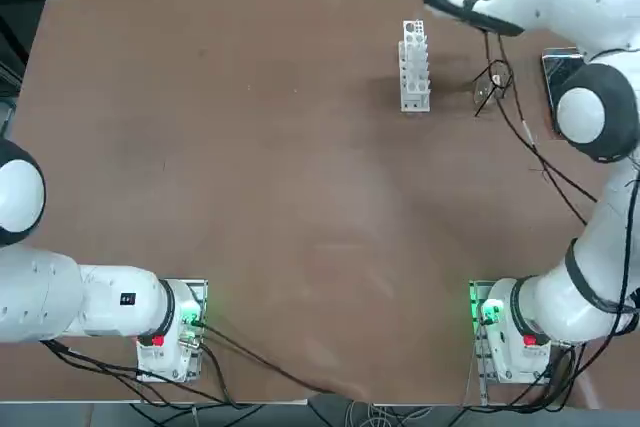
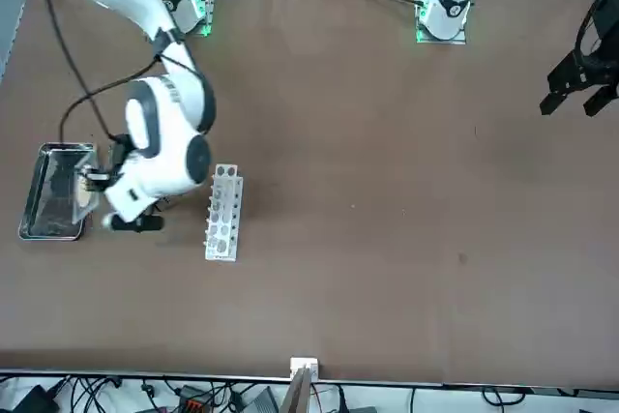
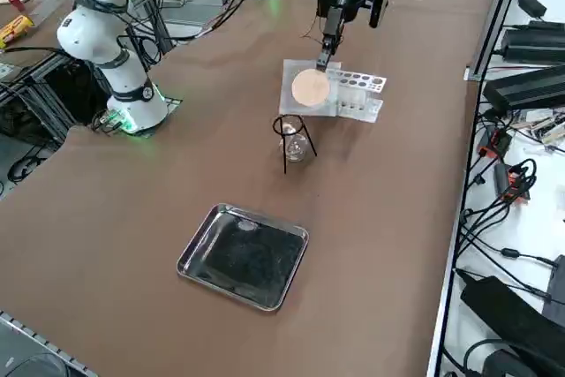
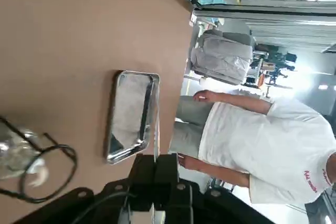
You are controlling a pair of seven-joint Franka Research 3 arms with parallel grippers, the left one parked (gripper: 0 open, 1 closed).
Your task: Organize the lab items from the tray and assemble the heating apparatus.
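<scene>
Right gripper (image 3: 324, 57) clamped on mesh (image 3: 310, 88) edge, carrying it in air by rack (image 3: 360, 94). Tripod (image 3: 294, 140) over burner (image 3: 294, 147), on table near emptied tray (image 3: 244, 255). Next: level mesh, centre over tripod ring, lower, release.

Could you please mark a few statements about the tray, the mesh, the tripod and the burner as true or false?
1. The square grey mesh with round tan centre lies in the shiny rectangular metal tray. False: it hangs from the right gripper, above the brown table.
2. The small clear glass burner stands among the legs of the thin black wire tripod. True.
3. The right gripper is open. False: it is shut on the mesh's edge.
4. The white multi-hole tube rack stands on the table, outside the tray. True.
</scene>
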